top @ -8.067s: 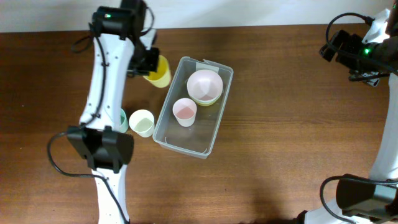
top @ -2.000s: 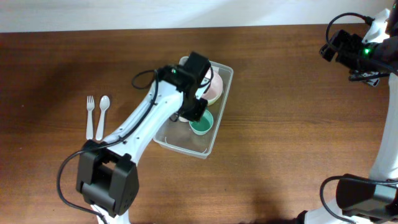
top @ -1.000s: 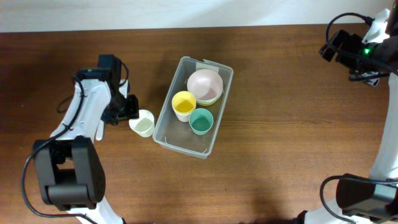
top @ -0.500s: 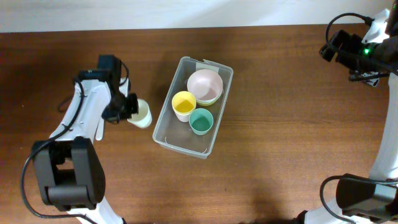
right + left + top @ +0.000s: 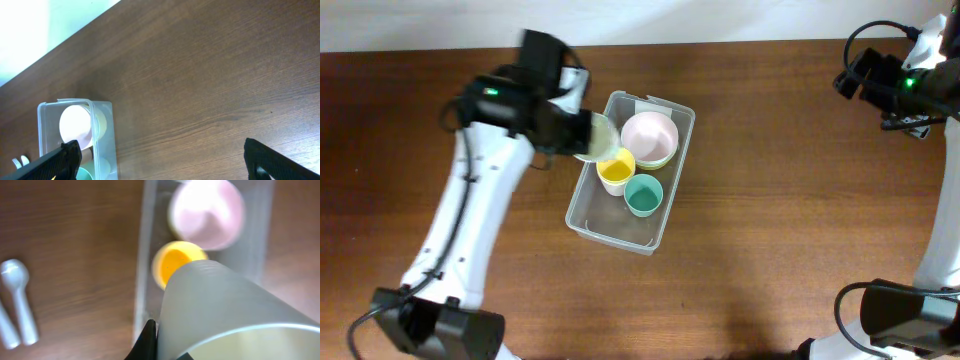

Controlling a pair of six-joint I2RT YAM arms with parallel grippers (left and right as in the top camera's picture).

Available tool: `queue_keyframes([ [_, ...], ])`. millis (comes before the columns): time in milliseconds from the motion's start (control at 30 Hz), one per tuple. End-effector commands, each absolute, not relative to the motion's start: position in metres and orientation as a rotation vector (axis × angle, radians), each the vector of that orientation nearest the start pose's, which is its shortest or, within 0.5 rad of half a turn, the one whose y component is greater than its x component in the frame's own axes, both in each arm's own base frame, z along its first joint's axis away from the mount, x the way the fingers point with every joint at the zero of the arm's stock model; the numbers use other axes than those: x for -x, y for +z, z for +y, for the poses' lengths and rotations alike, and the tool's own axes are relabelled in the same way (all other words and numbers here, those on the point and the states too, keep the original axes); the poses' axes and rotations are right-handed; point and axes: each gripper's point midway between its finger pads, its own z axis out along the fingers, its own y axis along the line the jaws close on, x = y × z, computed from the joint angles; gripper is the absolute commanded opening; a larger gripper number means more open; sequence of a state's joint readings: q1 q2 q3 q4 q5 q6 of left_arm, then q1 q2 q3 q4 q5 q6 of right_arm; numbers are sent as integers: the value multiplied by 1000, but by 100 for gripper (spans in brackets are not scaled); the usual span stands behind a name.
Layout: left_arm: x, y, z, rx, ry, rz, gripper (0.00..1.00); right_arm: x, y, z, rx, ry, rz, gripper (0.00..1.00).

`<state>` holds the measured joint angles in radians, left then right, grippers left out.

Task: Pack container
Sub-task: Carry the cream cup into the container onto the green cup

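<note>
Left gripper [image 5: 575, 135] clamped on pale cup [image 5: 597, 137], over far-left rim of container [image 5: 579, 190] at table centre; blurred, probably headed beside yellow cup [image 5: 615, 166]. Right gripper [image 5: 160, 150] gaped wide, empty, parked far right.

Table [image 5: 780, 210]: dark brown wood, visible grain, smooth, low sheen
Container [image 5: 672, 190]: clear plastic, glossy, with light glints along the walls
Pale cup [image 5: 220, 310]: smooth plastic, matt, faintly translucent
Yellow cup [image 5: 616, 168] and teal cup [image 5: 643, 194]: opaque plastic, satin finish
Pink bowl [image 5: 649, 135]: opaque plastic, smooth, soft sheen
Spoon [image 5: 17, 300]: white plastic, glossy
Left arm [image 5: 478, 200]: white glossy shell with matt black housings
</note>
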<state>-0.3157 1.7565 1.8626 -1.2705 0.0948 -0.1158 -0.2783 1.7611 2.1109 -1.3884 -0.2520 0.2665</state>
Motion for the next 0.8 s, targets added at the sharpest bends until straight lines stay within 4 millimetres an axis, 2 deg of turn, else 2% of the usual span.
queue_keyframes([
  [0, -366, 219, -170, -444, -238, 2757, 1, -398, 306, -70, -621, 326, 2517, 99],
  [133, -356, 198, -186, -547, -109, 2782, 1, -398, 306, -70, -621, 326, 2517, 99],
  [300, -353, 157, -207, -636, -79, 2833, 1, -398, 306, -70, -620, 326, 2517, 99],
  [467, -352, 118, -212, -669, -42, 2910, 1, -398, 306, -70, -621, 326, 2517, 99],
  [567, -352, 106, -212, -660, -29, 2944, 1, -398, 306, -70, -621, 326, 2517, 99],
  [600, -352, 105, -212, -656, -28, 2947, 3, -398, 306, -70, -621, 326, 2517, 99],
  [633, -353, 105, -213, -656, -29, 2944, 11, -398, 306, -70, -621, 326, 2517, 99],
  [667, -354, 107, -213, -655, -33, 2936, 25, -398, 306, -70, -621, 326, 2517, 99],
  [733, -356, 112, -215, -651, -40, 2923, 36, -398, 306, -70, -621, 326, 2517, 99],
  [767, -358, 116, -216, -649, -45, 2912, 37, -398, 306, -70, -621, 326, 2517, 99],
])
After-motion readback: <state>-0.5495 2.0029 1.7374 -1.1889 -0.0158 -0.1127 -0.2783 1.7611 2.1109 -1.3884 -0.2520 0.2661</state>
